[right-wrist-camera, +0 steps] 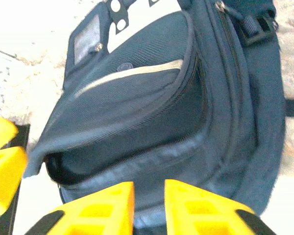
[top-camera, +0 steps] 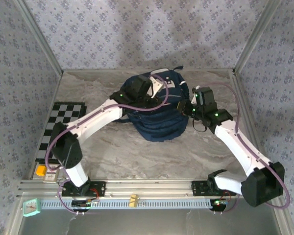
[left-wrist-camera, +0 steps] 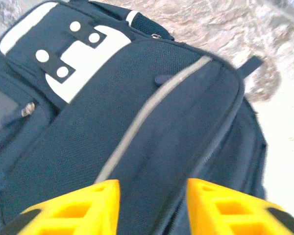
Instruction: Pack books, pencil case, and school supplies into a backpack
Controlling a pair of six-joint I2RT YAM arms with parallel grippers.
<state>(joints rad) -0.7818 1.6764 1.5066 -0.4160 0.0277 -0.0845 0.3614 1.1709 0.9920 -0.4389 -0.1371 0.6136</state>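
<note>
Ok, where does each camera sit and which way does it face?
Top external: above, behind the bases, looking down at the large navy fabric backpack; both arms show.
Left wrist: over the backpack's white-patched front; yellow-fingered left gripper at bottom.
Right wrist: facing its gaping opening; yellow-fingered right gripper below.
All share the backpack.
</note>
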